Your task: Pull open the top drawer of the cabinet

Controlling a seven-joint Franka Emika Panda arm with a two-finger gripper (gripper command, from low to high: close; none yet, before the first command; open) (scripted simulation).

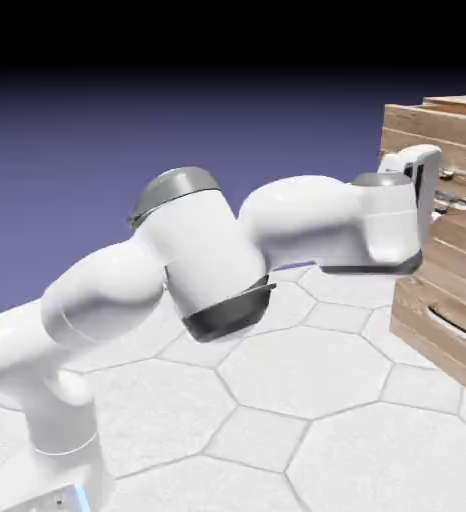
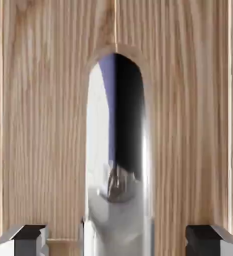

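Silver handle between your tool's fingers.
Top drawer of the cabinet: your tool stands spread (fingers either side, not touching).

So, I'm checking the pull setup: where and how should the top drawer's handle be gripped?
Grip the silver bar handle of the top drawer at mid-length, coming straight at the drawer front. The bar stands off the wood, so a finger fits on each side. In the hand view the tool is open, its fingertips straddling the bar.
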